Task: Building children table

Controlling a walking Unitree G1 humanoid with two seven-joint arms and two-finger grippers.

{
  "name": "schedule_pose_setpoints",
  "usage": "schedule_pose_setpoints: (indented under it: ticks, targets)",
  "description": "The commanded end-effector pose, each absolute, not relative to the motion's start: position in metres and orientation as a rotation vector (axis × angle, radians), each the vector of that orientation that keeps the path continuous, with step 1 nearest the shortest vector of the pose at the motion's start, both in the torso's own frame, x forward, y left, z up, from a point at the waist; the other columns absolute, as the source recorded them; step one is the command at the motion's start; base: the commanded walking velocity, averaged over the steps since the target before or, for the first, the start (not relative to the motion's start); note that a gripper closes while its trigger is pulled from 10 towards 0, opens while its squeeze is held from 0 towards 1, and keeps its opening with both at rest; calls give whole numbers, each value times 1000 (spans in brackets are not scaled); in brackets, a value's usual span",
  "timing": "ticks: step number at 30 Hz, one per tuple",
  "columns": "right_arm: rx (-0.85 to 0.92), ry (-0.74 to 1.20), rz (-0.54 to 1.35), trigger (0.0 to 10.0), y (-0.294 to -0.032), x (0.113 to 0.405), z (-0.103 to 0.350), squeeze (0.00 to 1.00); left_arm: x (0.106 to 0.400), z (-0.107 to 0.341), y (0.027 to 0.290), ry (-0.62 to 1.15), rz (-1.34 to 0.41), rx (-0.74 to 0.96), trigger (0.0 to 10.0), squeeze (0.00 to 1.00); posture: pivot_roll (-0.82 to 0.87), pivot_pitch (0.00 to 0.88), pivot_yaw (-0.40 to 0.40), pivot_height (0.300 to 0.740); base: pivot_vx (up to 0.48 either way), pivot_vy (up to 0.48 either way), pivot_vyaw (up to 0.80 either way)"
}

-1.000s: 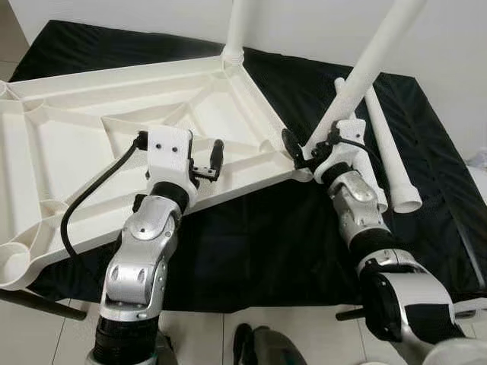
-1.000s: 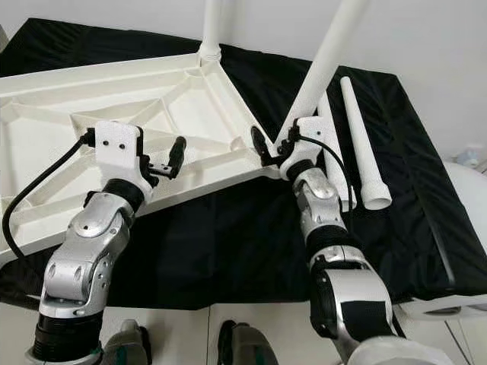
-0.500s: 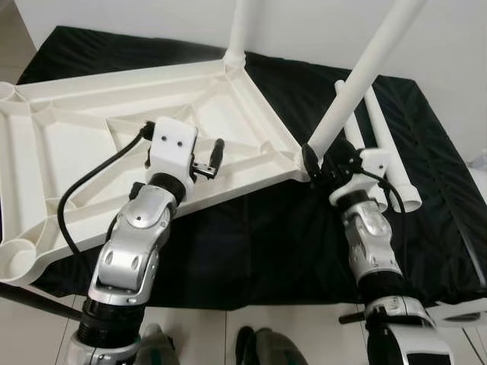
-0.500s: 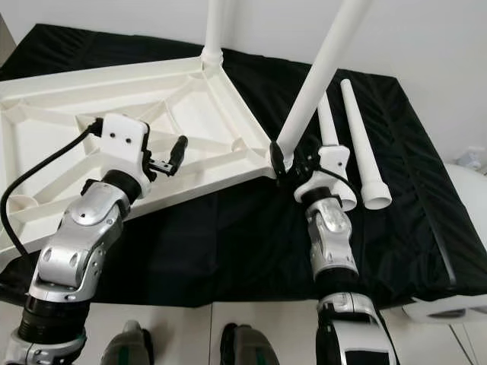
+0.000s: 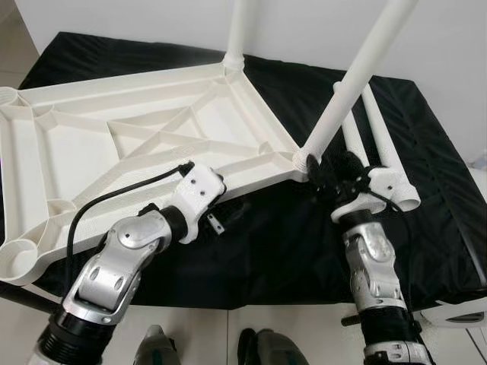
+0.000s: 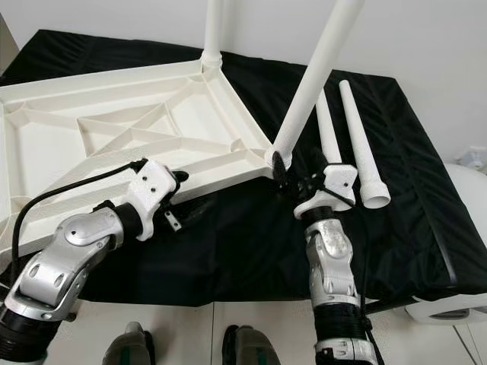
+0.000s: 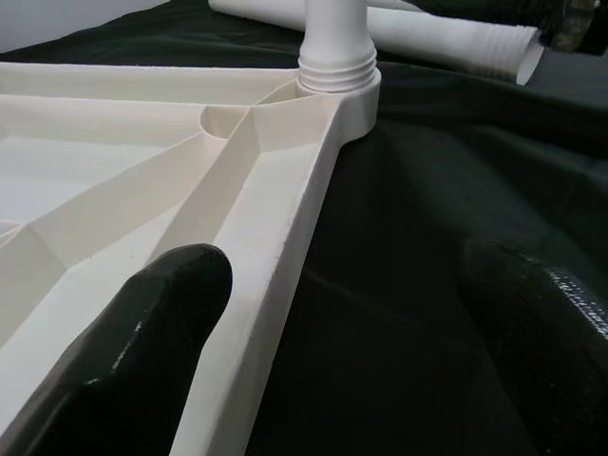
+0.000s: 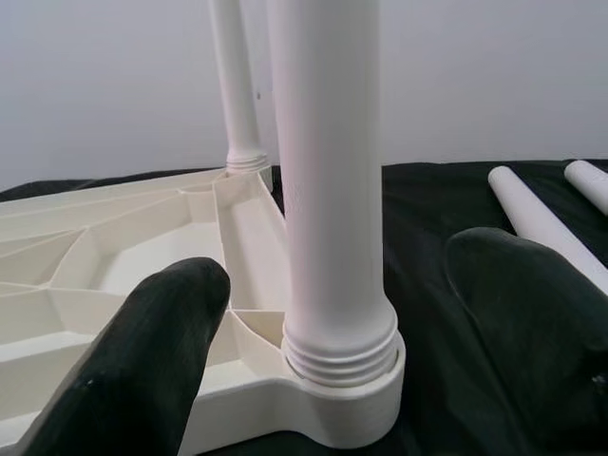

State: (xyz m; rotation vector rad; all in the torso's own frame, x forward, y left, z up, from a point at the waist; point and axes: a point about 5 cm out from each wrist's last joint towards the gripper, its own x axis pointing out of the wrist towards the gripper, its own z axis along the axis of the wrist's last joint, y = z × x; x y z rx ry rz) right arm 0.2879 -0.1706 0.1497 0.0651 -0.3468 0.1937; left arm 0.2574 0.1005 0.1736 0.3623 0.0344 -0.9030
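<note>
The white table top (image 5: 76, 152) lies upside down on a black cloth. One white leg (image 5: 242, 30) stands in its far corner. Another leg (image 5: 358, 76) stands tilted in the near right corner socket (image 8: 347, 380). My right gripper (image 5: 329, 169) is open just in front of that leg's base, a finger (image 8: 152, 351) on either side and apart from it. My left gripper (image 5: 227, 218) is open low at the top's front edge, with the rim (image 7: 275, 247) between its fingers. Two loose legs (image 5: 380, 144) lie on the cloth to the right.
The black cloth (image 5: 259, 251) covers a low platform that ends just before my feet. A white wall rises close behind it. A white rounded object (image 5: 464, 312) sits at the platform's near right corner. A dark bar (image 5: 23, 296) sticks out under the top's left end.
My left gripper has dropped from above the top's ribs to its front edge. My right gripper has drawn back a little.
</note>
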Motion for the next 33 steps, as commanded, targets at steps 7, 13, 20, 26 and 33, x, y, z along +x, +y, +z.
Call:
schedule_pose_setpoints:
  ticks: [7,13,20,26,33]
  targets:
    - [79,-218,353,10000,-150,253,128,0,261,159,113,104,-949,399,10000,0,41,67,-65,740,0,0,0]
    - [75,-182,416,10000,-145,243,127,0,269,152,127,144,-914,459,10000,0,35,66,-60,740,0,0,0]
    - [52,-164,424,10000,-148,239,129,0,275,138,154,224,-859,519,10000,0,24,65,-58,740,0,0,0]
    - [38,-152,428,10000,-150,238,128,0,274,137,178,269,-823,543,10000,0,26,63,-57,740,0,0,0]
    - [26,-124,453,10000,-149,235,127,0,279,146,206,274,-764,564,10000,0,36,61,-59,740,0,0,0]
